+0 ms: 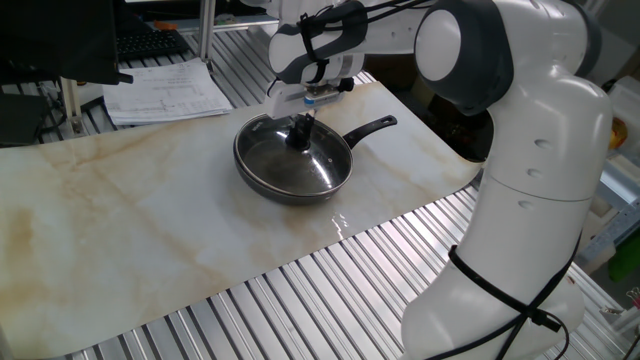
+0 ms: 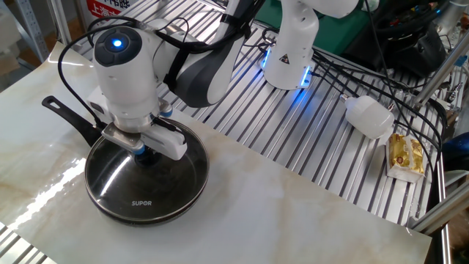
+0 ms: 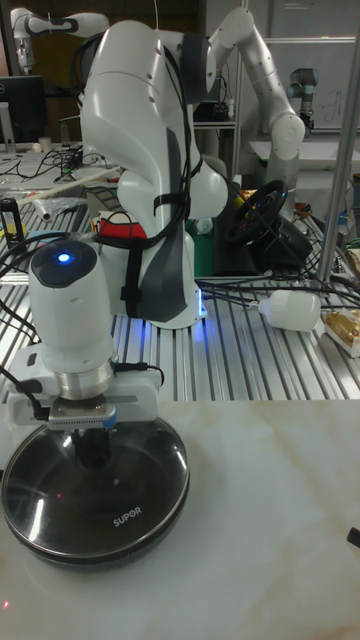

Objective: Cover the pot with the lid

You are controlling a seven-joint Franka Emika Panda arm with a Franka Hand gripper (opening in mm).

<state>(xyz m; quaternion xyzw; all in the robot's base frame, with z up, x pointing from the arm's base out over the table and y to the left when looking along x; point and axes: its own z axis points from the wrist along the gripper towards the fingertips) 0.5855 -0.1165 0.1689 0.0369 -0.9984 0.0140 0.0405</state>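
Note:
The black pot (image 1: 292,196) sits on the marble board, its long handle (image 1: 376,127) pointing to the right in one fixed view. The clear glass lid (image 1: 278,165) lies flat on the pot, rim on rim, with "SUPOR" printed on the glass (image 2: 141,203). My gripper (image 1: 301,128) stands straight above the lid's middle, its fingers shut around the black knob (image 3: 95,455). In the other fixed view the gripper (image 2: 145,155) hides most of the knob, and the pot handle (image 2: 67,117) sticks out to the back left.
The marble board (image 1: 120,220) lies on a slatted metal table (image 2: 308,139). Papers (image 1: 166,90) lie at the back. A white bottle-like object (image 2: 368,116) and a yellow packet (image 2: 405,156) lie to the right. A second robot's base (image 2: 292,44) stands behind.

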